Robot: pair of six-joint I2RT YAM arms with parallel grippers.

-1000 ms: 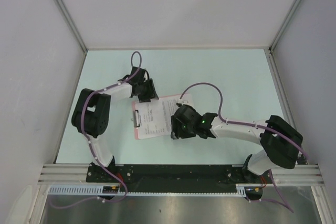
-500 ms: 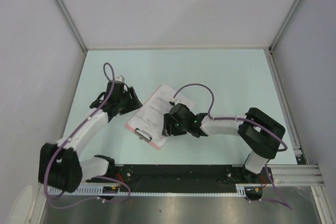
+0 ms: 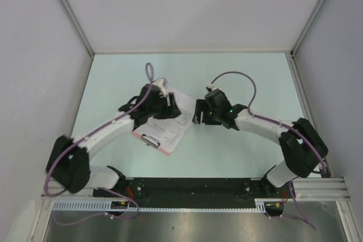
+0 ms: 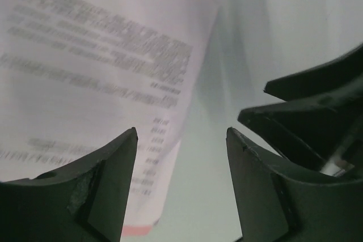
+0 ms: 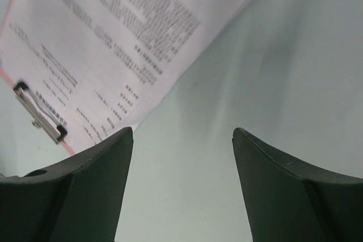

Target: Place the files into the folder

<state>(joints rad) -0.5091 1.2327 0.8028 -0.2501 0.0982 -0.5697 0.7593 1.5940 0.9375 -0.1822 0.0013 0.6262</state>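
Note:
The files (image 3: 172, 127), white sheets of dense black print, lie on the pink folder (image 3: 163, 151), which sits askew on the table. Its metal clip (image 3: 150, 141) is at the near-left short end, over the sheets. My left gripper (image 3: 172, 106) hovers over the folder's far end, open and empty. In the left wrist view the files (image 4: 102, 66) and a pink corner of the folder (image 4: 138, 230) lie under the left gripper (image 4: 181, 132). My right gripper (image 3: 198, 115) is open just right of the folder. In the right wrist view the right gripper (image 5: 181, 132) is over bare table, with the files (image 5: 108, 38) and clip (image 5: 39, 121) at upper left.
The pale green table (image 3: 249, 83) is walled by white panels at the back and both sides. The arm bases stand on a black rail (image 3: 187, 188) at the near edge. A purple cable loops above each wrist. The right gripper's black body (image 4: 317, 111) shows in the left wrist view.
The right gripper has lifted off the sheets and drawn back to the right. The left arm has swung in over the folder's far end. The folder has turned askew. Both jaws opened wider.

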